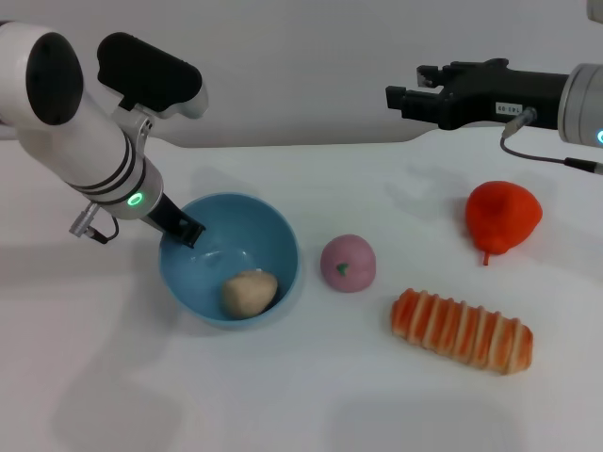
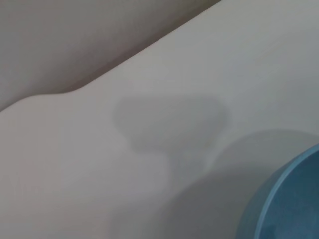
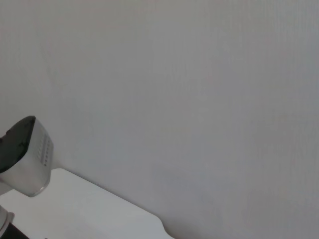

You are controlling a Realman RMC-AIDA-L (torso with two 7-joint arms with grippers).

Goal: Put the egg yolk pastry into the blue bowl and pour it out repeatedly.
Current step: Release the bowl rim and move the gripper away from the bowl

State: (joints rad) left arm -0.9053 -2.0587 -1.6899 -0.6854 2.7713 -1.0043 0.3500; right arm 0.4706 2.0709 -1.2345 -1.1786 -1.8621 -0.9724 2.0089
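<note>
Two arms here: the left gripper (image 1: 184, 229) angles down, gripping the blue bowl (image 1: 273, 235) rim, egg yolk pastry (image 1: 250, 293) inside just past it. Right gripper (image 1: 415, 94) hovers high, its fingers part open. White table (image 1: 311, 395), plain wall

Your non-task items on white table (image 1: 283, 395): pink-mauve ball (image 1: 348, 263), green speck; orange-striped bread (image 1: 462, 330) near front; red-orange pear-shaped fruit (image 1: 503, 217) behind bread.
</note>
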